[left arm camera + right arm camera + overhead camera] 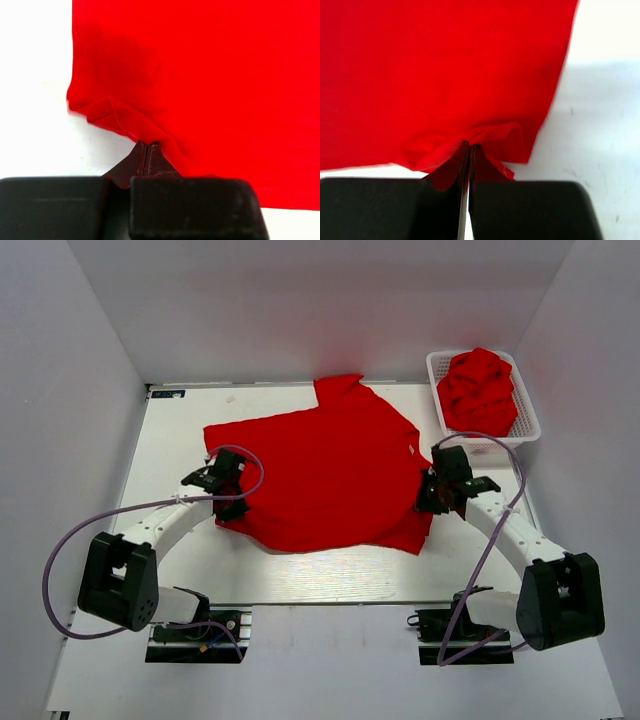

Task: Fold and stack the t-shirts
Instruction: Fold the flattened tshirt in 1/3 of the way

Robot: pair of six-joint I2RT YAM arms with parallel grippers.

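A white table (pixel 300 575) carries a spread red t-shirt (pixel 320 475) and a white basket (pixel 530 420).

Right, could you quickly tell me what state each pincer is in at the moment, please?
Left pincer: closed, pinching one side edge of the red t-shirt.
Right pincer: closed, pinching the same edge of the shirt, near its right end.

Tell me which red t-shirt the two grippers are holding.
The t-shirt spread on the table: the left gripper and right gripper pinch its edge. The other shirts lie crumpled in the white basket.
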